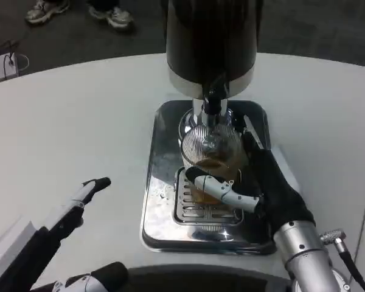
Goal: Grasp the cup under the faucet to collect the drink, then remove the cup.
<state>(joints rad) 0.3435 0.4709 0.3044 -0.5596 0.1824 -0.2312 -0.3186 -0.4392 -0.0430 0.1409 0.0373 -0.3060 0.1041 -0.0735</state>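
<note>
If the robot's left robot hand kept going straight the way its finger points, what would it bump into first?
Probably the shiny metal drip tray. The left robot hand points up and to the right across bare white table, and the tray's near edge lies first in that line. Depth is hard to judge, so it might pass above it.

We have one head view, looking steeply down and forward over the white tabletop (79, 121), close in; floor at frame top.

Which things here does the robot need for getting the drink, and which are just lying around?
Needed: cup, faucet, drink dispenser, drip tray, right hand holding the cup.

Just around: left hand, shoes, white box with cables.
</note>
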